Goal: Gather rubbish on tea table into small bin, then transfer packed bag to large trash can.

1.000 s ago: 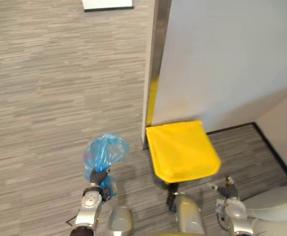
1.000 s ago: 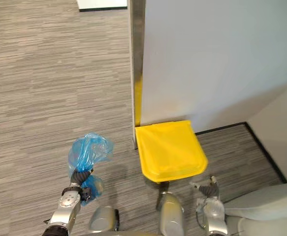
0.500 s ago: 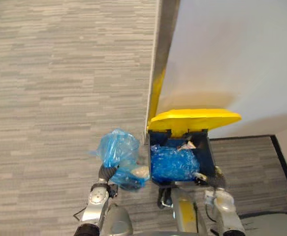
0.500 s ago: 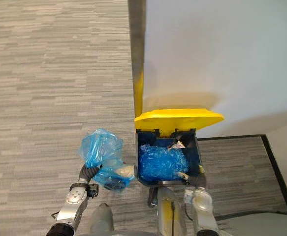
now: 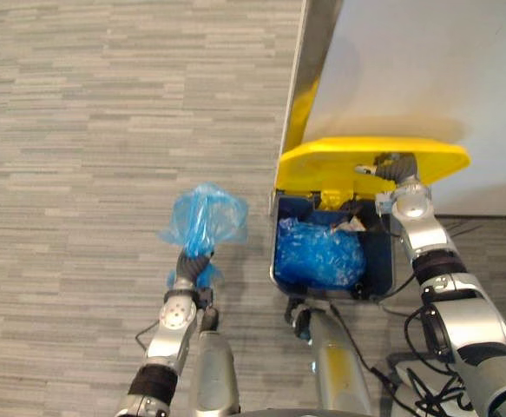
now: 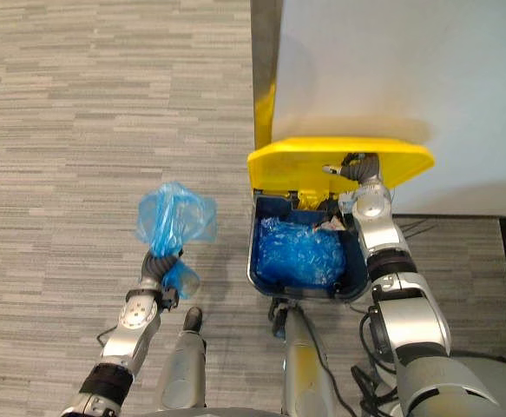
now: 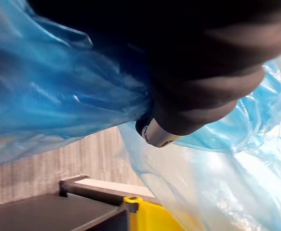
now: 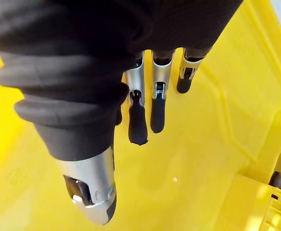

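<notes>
— Left hand (image 5: 192, 266) clenched round bag (image 5: 205, 217), held just left of bin (image 5: 276, 261); right hand (image 5: 397, 166) flat-fingered, propping lid (image 5: 322, 161) up.
— Risky: lid slamming on bag after any slip of those straight fingers; snagging on rim too.

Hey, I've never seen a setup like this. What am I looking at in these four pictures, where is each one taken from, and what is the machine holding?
This is a humanoid robot with two arms that end in fingered hands. Two pictures come from cameras in its head, looking down at the same scene from slightly different spots. The other two come from cameras on its wrists, very close to each hand. On the grey floor stands a bin with its yellow lid raised and a blue liner inside. The left hand grips a blue bag by its neck, beside the bin. The right hand rests straight fingers against the raised lid.
</notes>
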`<state>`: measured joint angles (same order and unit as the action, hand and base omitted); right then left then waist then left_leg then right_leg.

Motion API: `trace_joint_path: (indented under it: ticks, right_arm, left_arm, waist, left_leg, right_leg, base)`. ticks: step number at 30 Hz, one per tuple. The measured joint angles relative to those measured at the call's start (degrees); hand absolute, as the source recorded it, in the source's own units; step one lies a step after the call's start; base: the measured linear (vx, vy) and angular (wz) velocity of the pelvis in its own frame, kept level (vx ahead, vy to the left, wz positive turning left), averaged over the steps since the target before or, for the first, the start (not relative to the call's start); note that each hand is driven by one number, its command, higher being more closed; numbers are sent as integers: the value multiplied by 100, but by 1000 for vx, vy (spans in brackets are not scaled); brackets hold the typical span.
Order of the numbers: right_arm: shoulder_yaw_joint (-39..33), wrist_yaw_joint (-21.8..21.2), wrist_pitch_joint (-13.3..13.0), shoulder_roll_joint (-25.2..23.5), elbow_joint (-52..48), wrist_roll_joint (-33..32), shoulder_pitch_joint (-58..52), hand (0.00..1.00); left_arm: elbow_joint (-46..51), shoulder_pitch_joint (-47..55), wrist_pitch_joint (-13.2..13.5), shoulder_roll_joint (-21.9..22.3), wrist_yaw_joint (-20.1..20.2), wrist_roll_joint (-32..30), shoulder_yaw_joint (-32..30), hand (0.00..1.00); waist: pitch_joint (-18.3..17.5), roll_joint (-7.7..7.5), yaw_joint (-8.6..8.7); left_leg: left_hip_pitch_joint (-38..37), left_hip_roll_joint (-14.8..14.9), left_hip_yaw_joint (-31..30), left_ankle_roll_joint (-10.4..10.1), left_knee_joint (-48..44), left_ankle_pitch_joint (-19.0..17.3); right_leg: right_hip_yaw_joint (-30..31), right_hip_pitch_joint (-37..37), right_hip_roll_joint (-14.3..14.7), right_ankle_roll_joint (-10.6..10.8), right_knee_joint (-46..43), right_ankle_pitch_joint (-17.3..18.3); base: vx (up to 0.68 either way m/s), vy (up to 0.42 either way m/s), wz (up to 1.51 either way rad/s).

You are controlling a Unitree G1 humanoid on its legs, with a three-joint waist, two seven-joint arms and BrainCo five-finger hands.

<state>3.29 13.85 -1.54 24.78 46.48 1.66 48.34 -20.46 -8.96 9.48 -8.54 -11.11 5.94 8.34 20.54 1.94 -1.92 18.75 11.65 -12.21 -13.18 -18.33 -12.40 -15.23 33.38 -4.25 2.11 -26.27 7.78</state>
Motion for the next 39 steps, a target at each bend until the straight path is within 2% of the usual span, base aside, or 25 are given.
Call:
trace_joint_path:
  ticks: [6, 12, 14, 17, 20, 22, 23, 25, 27, 29, 31, 33, 36, 37, 38, 39]
  right_arm:
    - [165, 97, 77, 73, 0, -207, 450, 0]
    - [490, 77, 82, 118, -5, -239, 1058, 0]
    - [593, 85, 78, 123, -40, -323, 1101, 0]
    - [716, 77, 72, 123, -83, -345, 1297, 0]
    - [879, 61, 40, 129, -288, -346, 1578, 0]
    - [978, 49, 3, 130, -339, -346, 1936, 0]
    - [1014, 49, 3, 133, -389, -347, 1969, 0]
    - [1102, 60, -7, 136, -735, -395, 1984, 0]
    - [1139, 76, -10, 75, -927, -448, 1983, 0]
    - [1143, 103, -8, -24, -1223, -461, 1978, 0]
    - [1209, 121, -5, -182, -1506, -578, 1960, 0]
    - [1446, 119, -8, -361, -2044, -614, 1939, 0]
    - [1538, 122, -33, -687, -2350, -604, 1864, 0]
    - [1565, 119, -35, -775, -2358, -590, 1847, 0]
    - [1593, 110, -35, -877, -2419, -554, 1790, 0]
    - [1589, 109, -44, -876, -2645, -543, 1590, 0]
  left_arm:
    - [484, -673, 132, 188, -13, 240, 984, 100]
    - [528, -1567, 213, 428, -19, 252, 1487, 100]
    - [486, -1738, 219, 492, -24, 253, 1601, 100]
    - [-373, -2321, 246, 628, -35, 288, 1623, 100]
    - [-1682, -2923, 167, 703, -61, 311, 1560, 100]
    - [-2501, -3285, -41, 782, -62, 249, 1343, 100]
    - [-2646, -3334, -61, 792, -63, 233, 1332, 0]
    - [-3261, -3541, -220, 911, -58, 186, 1209, 0]
    - [-3468, -3567, -291, 1028, -58, 187, 1055, 0]
    - [-3479, -3566, -298, 1130, -22, 249, 918, 0]
    - [-3479, -3563, -299, 1234, 4, 315, 755, 0]
    - [-3476, -3502, -303, 1441, 99, 358, 496, 0]
    - [-3361, -3224, -302, 1564, 134, 309, 495, 0]
    - [-3355, -3161, -304, 1566, 148, 284, 486, 0]
    - [-3350, -3090, -308, 1566, 143, 252, 413, 0]
    - [-3303, -3007, -352, 1570, 145, 222, 387, 0]
  waist:
    - [214, 136, 158]
    - [500, 197, 350]
    - [503, 198, 363]
    - [545, 213, 416]
    - [659, 212, 463]
    - [895, 203, 554]
    - [897, 201, 579]
    - [950, 193, 611]
    - [972, 193, 623]
    - [974, 190, 632]
    - [975, 191, 659]
    - [979, 184, 688]
    - [981, 155, 727]
    - [981, 155, 714]
    - [981, 155, 689]
    - [980, 156, 691]
  left_leg:
    - [43, -35, 18, 22, -82, 13]
    - [-47, -37, 148, 22, -72, 13]
    - [-23, -40, 167, 21, -65, 14]
    - [36, -54, 284, 17, -38, 29]
    - [117, -53, 465, 35, 58, 77]
    - [206, -52, 585, 35, 120, 95]
    - [275, -53, 615, 34, 126, 96]
    - [469, -63, 791, 30, 84, 97]
    - [571, -65, 881, 37, 9, 89]
    - [703, -49, 968, 31, -121, 65]
    - [1003, 39, 1163, 42, -655, -135]
    - [1258, 143, 1383, 183, -1074, -382]
    - [1199, 36, 1417, 63, -1014, -355]
    - [1237, 45, 1437, 84, -1325, -367]
    - [1253, 119, 1458, 203, -1692, -542]
    - [1208, 188, 1523, 282, -1588, -731]
  right_leg:
    - [45, 13, -13, -70, -17, -65]
    - [147, 32, -3, -78, -46, -71]
    - [179, 86, -7, -87, -47, -78]
    - [284, 233, 4, -73, -39, -119]
    - [445, 420, 58, -72, 87, -276]
    - [559, 536, 122, -67, 287, -447]
    - [583, 606, 129, -69, 317, -477]
    - [702, 855, 151, -109, 373, -581]
    - [771, 993, 162, -161, 348, -630]
    - [792, 1130, 159, -183, 346, -656]
    - [792, 1248, 182, -188, 303, -660]
    - [889, 1405, 207, -186, 149, -658]
    - [884, 1379, 54, -155, 228, -679]
    - [877, 1384, 76, -156, 210, -678]
    - [876, 1386, 125, -159, 169, -681]
    - [813, 1384, 114, -161, 93, -685]
  base:
    - [21, 27, -1]
    - [-16, -4, -9]
    - [-27, -5, -9]
    - [-24, -10, -15]
    - [-3, 7, -32]
    - [9, 8, -31]
    - [17, 19, -27]
    - [44, 25, -28]
    - [80, 27, -22]
    - [83, 25, -12]
    - [21, 39, -17]
    - [-19, 69, -22]
    - [-5, 59, 13]
    - [23, 60, -2]
    - [22, 63, -9]
    - [10, 66, 4]
